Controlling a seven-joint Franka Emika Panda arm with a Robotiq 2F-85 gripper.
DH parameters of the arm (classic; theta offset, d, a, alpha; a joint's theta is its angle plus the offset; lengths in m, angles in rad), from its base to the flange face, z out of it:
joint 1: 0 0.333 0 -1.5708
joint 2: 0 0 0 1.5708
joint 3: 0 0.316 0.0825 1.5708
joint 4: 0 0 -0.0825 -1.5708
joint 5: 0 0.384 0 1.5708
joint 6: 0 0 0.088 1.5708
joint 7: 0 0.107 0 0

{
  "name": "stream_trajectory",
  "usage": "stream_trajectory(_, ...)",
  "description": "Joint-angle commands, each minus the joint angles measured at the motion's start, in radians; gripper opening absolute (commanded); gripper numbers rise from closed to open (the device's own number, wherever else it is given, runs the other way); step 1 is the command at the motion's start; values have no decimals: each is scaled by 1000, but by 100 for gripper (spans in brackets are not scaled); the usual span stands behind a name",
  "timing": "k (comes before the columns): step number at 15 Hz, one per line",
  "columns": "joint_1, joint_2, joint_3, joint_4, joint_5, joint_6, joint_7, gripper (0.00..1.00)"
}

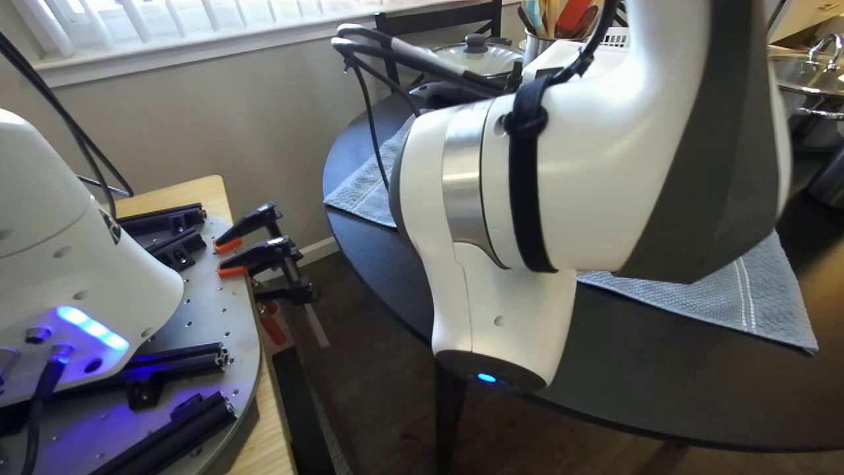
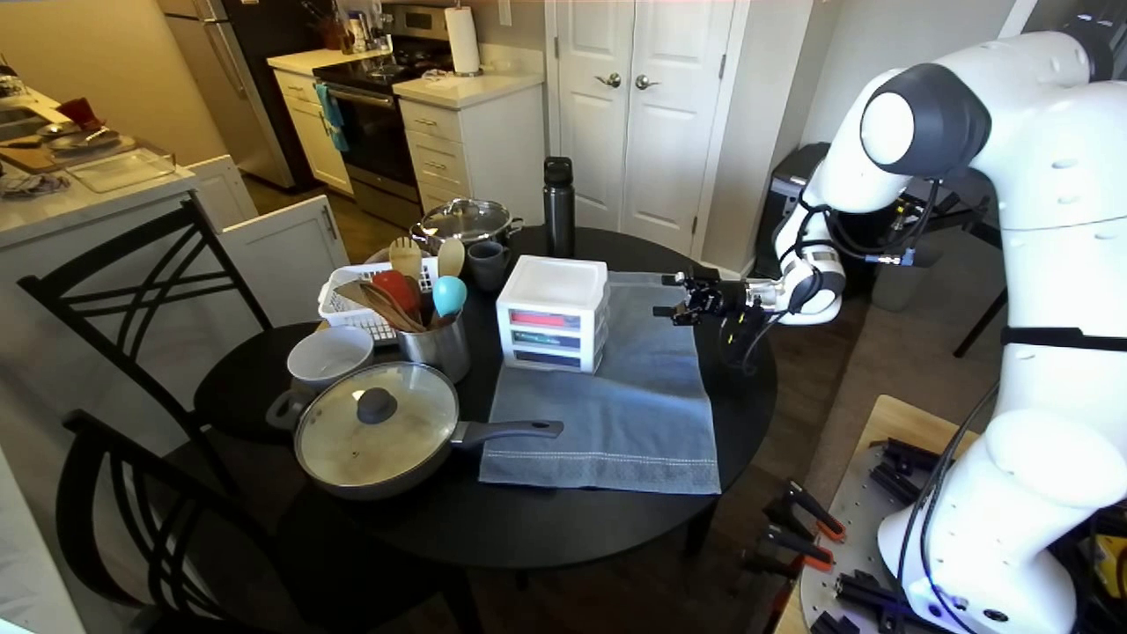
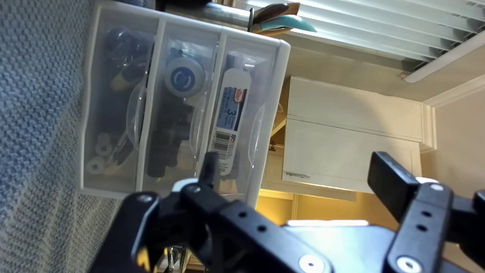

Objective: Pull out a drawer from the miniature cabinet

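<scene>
The miniature cabinet (image 2: 550,286) is a white translucent unit standing on a blue-grey towel. In the wrist view the cabinet (image 3: 282,72) lies sideways, with three drawer fronts and curved clear handles facing me. The lowest drawer (image 3: 113,110) is leftmost there, beside the towel, with small items showing through; it looks shut. My gripper (image 2: 671,297) is open and empty, pointing at the cabinet with a gap between them. In the wrist view the gripper (image 3: 297,167) has one finger overlapping the top drawer's front and the other off past the cabinet's top. In an exterior view the arm (image 1: 593,165) hides the gripper.
The towel (image 2: 607,431) spreads over the round black table (image 2: 528,537). A lidded pan (image 2: 379,431) has its handle pointing towards the towel. A utensil holder (image 2: 440,348), white basket (image 2: 339,295), dark mug (image 2: 487,264) and tall bottle (image 2: 559,211) stand around the cabinet.
</scene>
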Motion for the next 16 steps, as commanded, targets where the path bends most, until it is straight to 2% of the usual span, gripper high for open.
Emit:
stream_trajectory(1, 11, 8, -9, 7, 3, 15, 2, 100)
stream_trajectory(6, 6, 89, -9, 85, 0, 81, 32, 100)
stream_trajectory(10, -19, 148, 7, 165, -34, -11, 60, 100)
stream_trajectory(14, -37, 169, -1, 217, -111, -110, 175, 100)
stream_trajectory(16, -36, 175, -5, 240, -137, -117, 227, 100)
